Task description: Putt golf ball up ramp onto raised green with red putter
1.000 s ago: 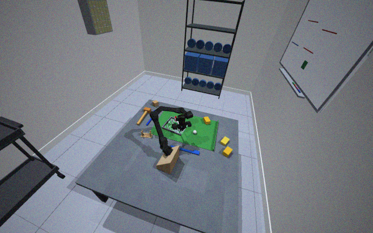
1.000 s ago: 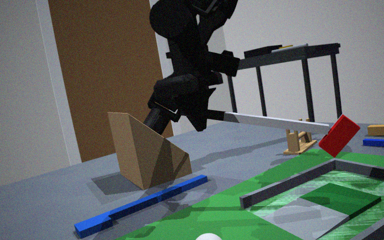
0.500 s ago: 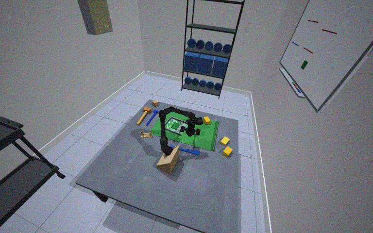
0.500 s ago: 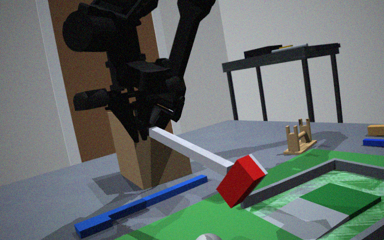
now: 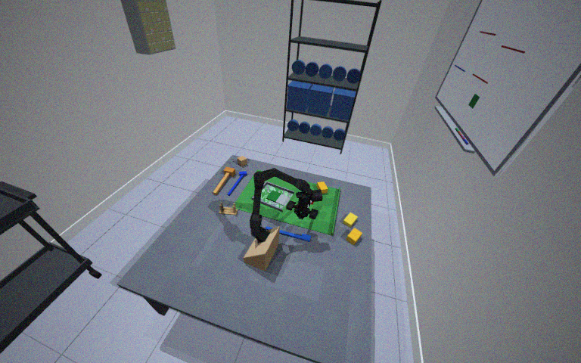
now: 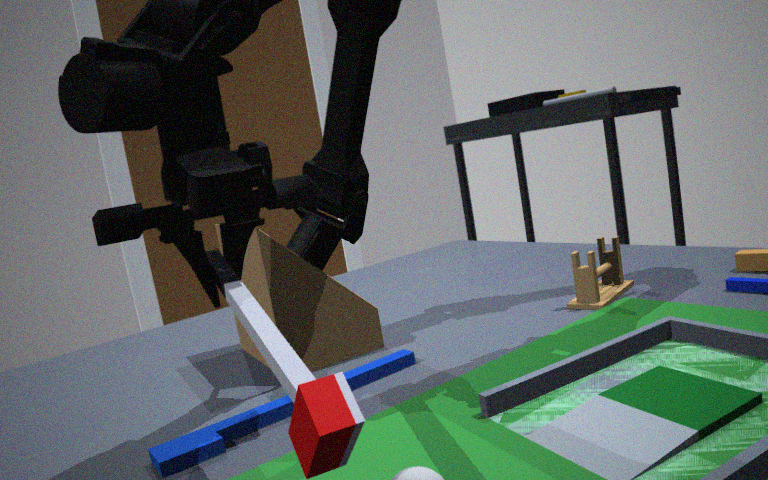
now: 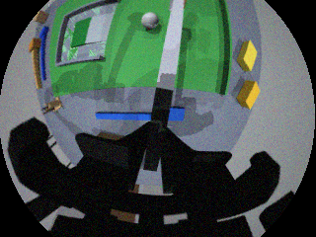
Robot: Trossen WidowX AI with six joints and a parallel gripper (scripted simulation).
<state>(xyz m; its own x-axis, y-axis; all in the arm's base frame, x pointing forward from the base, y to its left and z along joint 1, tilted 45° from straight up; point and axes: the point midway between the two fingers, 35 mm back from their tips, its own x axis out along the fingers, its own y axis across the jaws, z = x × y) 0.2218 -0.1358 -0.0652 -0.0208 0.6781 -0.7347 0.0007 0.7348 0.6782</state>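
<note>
Where the top view looks down on the grey tabletop [image 5: 205,274], the black arm bends over the green mat [image 5: 328,209] and its end effector [image 5: 305,204] hangs above the mat's right half, hiding the putter and ball beneath it; the framed raised green [image 5: 276,195] sits on the mat just left of it, a blue bar [image 5: 295,234] lies along the mat's near edge, and two yellow blocks [image 5: 350,219] rest off the mat to the right. Seen from the exterior view, the end effector [image 6: 218,277] is pinched on the top of the red putter [image 6: 283,362], whose pale shaft slants down to a red head [image 6: 320,421] hanging just above the mat, with the white golf ball [image 6: 417,473] peeking in at the bottom edge close beside that head; the grey ramp [image 6: 611,424] rises to the dark green platform inside the walled frame, well right of the ball. Through the wrist view, the shaft runs straight out from the clamped fingers toward the red head at the far end, and the ball [image 7: 150,20] lies on the mat just left of the shaft, between it and the raised green [image 7: 86,34].
</note>
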